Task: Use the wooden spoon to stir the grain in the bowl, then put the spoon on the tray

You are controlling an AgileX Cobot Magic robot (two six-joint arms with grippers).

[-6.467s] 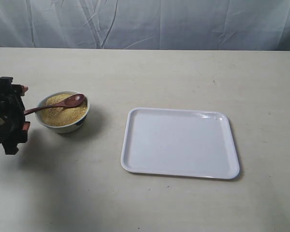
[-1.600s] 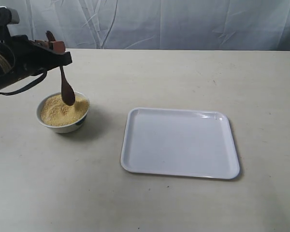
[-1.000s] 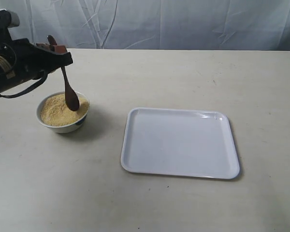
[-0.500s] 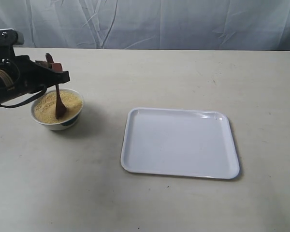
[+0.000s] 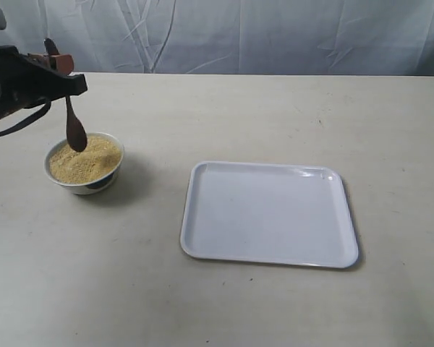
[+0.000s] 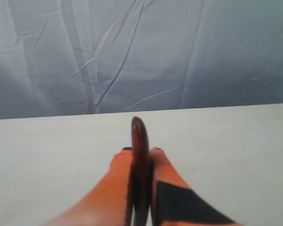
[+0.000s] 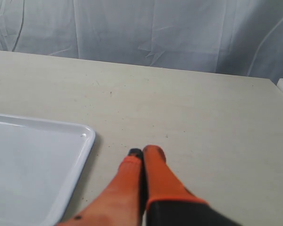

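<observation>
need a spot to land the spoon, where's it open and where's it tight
The tray is wholly bare, so the wooden spoon fits anywhere on it. The table is also bare between the bowl and the tray's left rim. It is crowded only at the bowl, where the left gripper holds the spoon over the grain.

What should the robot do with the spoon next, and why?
Probably carry the wooden spoon right, toward the tray. The left gripper grips its handle, and its head seems to hang just above the grain in the bowl, while the tray holds nothing.
</observation>
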